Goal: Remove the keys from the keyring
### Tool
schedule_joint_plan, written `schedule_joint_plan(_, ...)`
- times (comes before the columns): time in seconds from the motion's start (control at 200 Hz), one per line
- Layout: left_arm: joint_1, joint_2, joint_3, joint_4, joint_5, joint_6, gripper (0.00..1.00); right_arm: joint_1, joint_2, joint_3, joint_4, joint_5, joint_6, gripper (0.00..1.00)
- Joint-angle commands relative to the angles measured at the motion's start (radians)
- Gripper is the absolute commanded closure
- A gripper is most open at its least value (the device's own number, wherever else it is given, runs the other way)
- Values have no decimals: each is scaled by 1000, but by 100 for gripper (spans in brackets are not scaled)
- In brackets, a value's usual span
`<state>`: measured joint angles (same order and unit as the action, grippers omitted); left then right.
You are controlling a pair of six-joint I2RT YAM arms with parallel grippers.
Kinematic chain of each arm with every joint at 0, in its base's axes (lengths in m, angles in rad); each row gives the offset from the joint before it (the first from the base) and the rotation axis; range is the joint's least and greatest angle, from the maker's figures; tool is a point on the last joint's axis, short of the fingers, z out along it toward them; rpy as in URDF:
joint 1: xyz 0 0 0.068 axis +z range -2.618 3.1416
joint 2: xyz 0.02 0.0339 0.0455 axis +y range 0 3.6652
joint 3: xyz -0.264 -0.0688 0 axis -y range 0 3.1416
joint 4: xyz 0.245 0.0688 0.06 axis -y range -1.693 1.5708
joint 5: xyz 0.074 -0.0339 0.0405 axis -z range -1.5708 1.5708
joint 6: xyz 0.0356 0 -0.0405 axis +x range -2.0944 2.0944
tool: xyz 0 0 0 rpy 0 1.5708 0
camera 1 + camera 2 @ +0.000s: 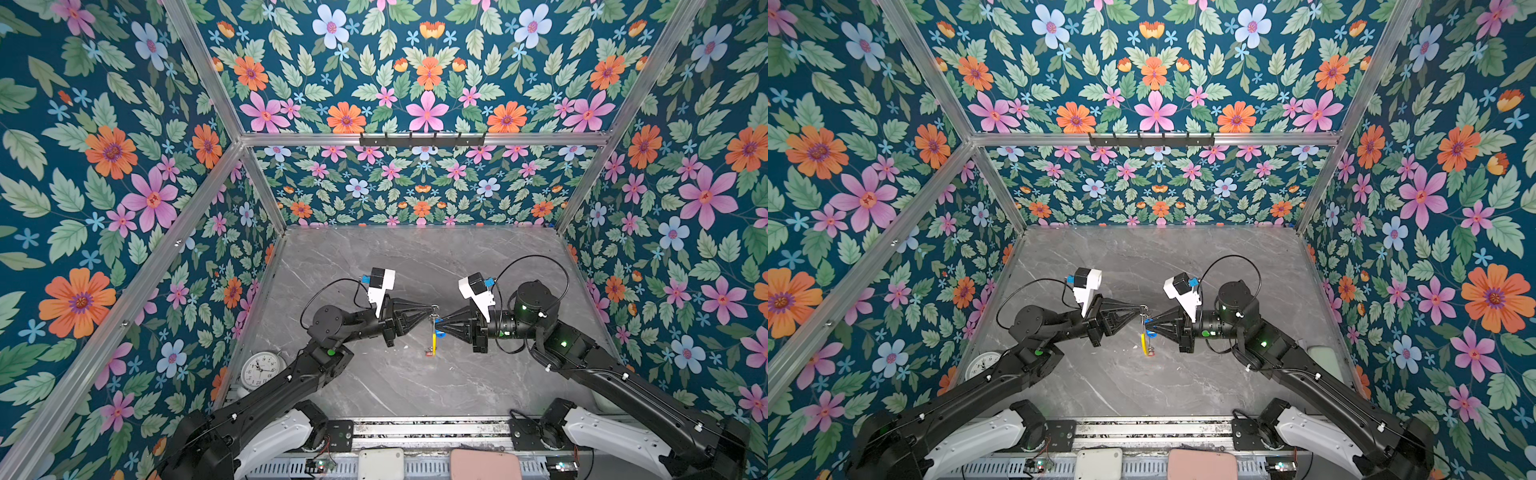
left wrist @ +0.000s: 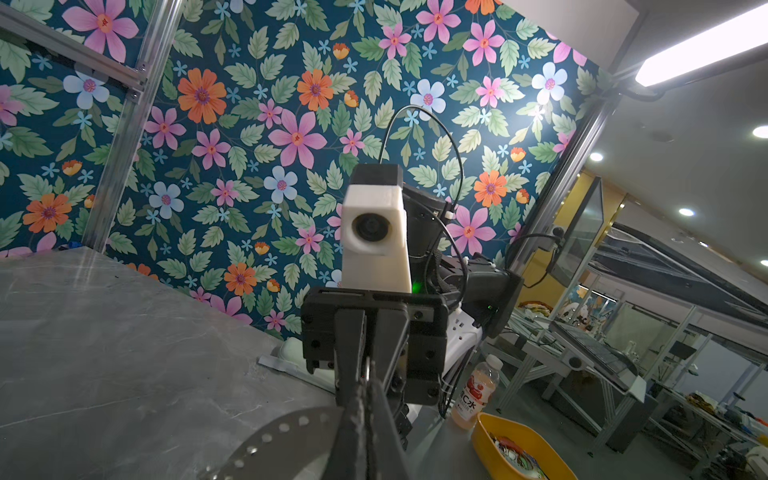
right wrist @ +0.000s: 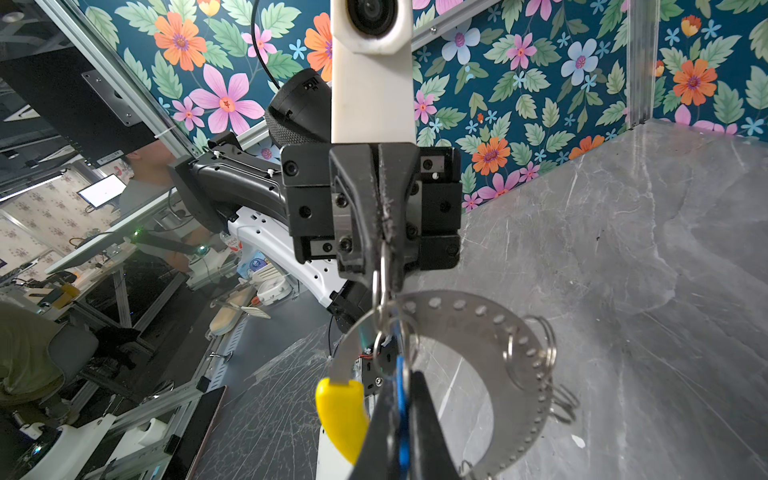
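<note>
In both top views the keyring (image 1: 434,338) hangs in the air over the middle of the bench (image 1: 415,257). It is edge-on to the camera and its long axis drops from the fingertips toward the bench. Its yellow sleeve (image 1: 1145,345) sits low, and the red-tagged key (image 1: 428,353) dangles at the bottom. The left gripper (image 1: 431,308) comes in from the bench's left edge and the right gripper (image 1: 441,323) from its right edge. Both forearms are roughly level and aimed at each other, and the tips almost meet at the top of the keyring. The blue-tagged key (image 1: 1150,332) sits at the right tip, just under the left one. In the left wrist view the left fingers (image 2: 353,436) are pressed together. The keyring's grey perforated plate (image 2: 266,440) lies just beside them, and the right gripper faces them head-on. In the right wrist view the left fingers are pinched shut on a small split ring (image 3: 375,286) threaded through the plate's top. The right fingers (image 3: 424,424) are clamped on the blue-tagged key's tag, directly below that ring. I judge that the coming move turns on this short line between the two grips. The right arm already holds the key and would draw it away, while the left arm anchors the keyring.
</note>
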<state>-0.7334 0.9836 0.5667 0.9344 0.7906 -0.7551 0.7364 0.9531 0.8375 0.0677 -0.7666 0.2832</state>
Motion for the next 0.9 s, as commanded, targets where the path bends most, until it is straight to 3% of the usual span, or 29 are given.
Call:
schedule_joint_plan(0.0,-4,-2,1,83,-38,-16,100,4,11,19,-7,-30,-23,100)
schedule_joint_plan(0.555,-20,4,-8,115,-59,-29,100,40,111,69,-63,-42,-65,100)
schedule_joint_plan(0.85,-20,-8,-14,81,-47,-3,100,40,61,54,-85,21,-60,100)
schedule_joint_plan(0.895,-21,-8,-13,71,-49,3,100,40,43,55,-96,36,-62,89)
